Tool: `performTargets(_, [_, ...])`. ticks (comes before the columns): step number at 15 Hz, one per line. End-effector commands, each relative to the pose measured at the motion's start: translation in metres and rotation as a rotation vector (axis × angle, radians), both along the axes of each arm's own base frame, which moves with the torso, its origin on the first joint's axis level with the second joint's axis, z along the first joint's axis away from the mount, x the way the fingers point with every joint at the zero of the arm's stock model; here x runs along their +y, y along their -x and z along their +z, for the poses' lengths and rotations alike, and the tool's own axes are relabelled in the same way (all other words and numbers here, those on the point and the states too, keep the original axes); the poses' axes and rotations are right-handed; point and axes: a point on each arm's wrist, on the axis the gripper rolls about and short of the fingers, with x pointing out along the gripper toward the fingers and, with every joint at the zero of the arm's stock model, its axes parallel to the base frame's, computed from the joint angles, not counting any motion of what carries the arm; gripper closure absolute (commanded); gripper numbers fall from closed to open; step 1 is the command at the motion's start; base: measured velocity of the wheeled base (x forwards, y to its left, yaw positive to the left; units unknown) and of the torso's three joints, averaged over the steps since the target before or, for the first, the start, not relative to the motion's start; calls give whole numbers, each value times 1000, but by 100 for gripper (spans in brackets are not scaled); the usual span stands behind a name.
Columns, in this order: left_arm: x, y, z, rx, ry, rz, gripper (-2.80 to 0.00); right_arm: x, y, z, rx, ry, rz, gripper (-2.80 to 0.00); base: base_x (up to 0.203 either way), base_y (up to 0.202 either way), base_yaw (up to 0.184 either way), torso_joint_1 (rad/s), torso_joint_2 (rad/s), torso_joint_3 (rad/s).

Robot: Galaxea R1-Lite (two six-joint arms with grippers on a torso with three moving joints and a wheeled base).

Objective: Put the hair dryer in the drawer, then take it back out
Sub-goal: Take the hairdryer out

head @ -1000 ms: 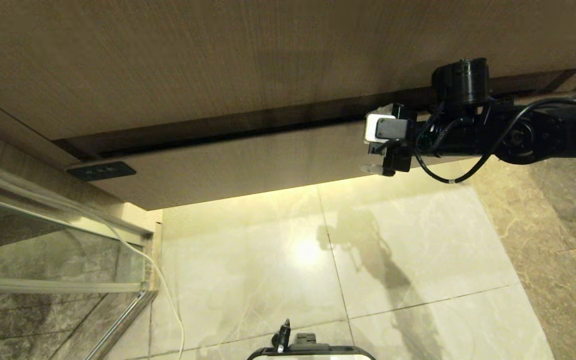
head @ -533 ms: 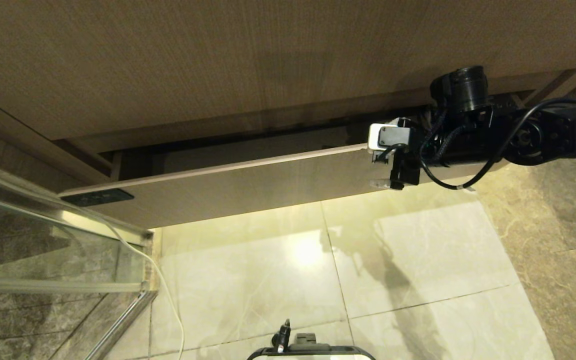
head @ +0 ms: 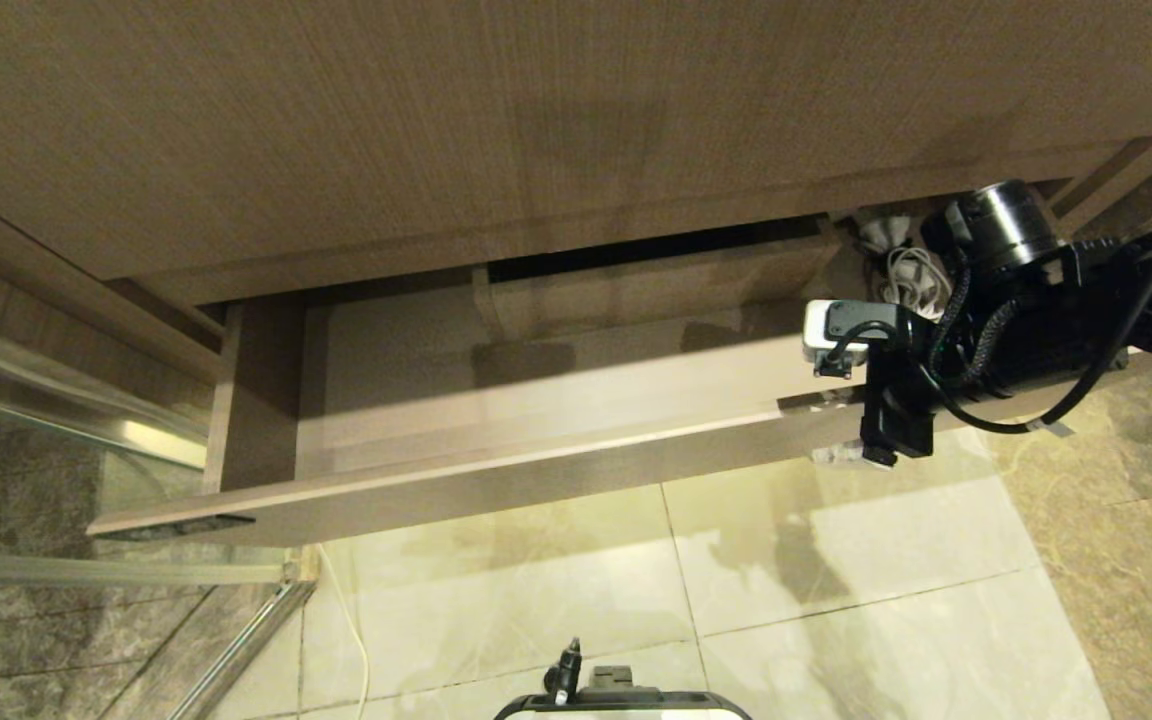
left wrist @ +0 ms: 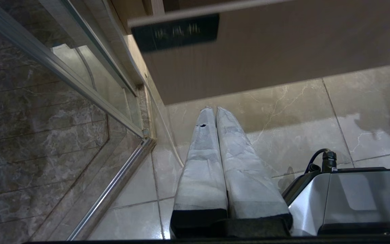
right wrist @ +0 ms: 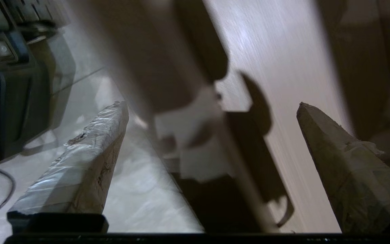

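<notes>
The drawer (head: 496, 468), wide and shallow with a tan wood-grain front, stands pulled far out under the counter. My right gripper (head: 831, 428) is open at the front panel's right end, one finger inside and one outside the panel (right wrist: 247, 195), which runs between them (right wrist: 212, 105). A coil of white cord (head: 904, 275) lies in the drawer's right end. The hair dryer's body is hidden behind my right arm. My left gripper (left wrist: 214, 109) hangs shut and empty above the floor, below the drawer's dark label plate (left wrist: 176, 32).
A glass shower screen with a metal frame (head: 86, 430) stands at the left, close to the drawer's left end. A thin white cable (head: 351, 620) trails over the marble tiles. Inside the drawer sits a wooden divider (head: 636, 290). My base (head: 621, 705) shows at the bottom.
The drawer has slid from almost shut to wide open. My right gripper has come toward me along with the front panel, still straddling its right end.
</notes>
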Motion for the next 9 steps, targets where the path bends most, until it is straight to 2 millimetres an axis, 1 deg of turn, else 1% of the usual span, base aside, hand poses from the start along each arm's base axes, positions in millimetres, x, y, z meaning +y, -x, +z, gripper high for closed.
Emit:
performTargets(1, [0,0,0,1,0,1,0,-10,29,9,-11,-23,-19,-280,0,0,0,0,0,0])
performTargets(3, [0,0,-1,2,-1,1,0,-23,53,5,26,-41,-62,-280,0,0,0,0,0,0])
performTargets(5, [0,0,-1,2,1,1,0,-36,85,13,23,-58,-85,-280,0,0,0,0,0,0])
performTargets(7, [0,0,-1,2,1,1,0,-48,126,21,-6,-86,-100,-280,0,0,0,0,0,0])
performTargets(9, [0,0,0,0,1,1,0,-59,167,20,-35,-103,-111,-280,0,0,0,0,0,0])
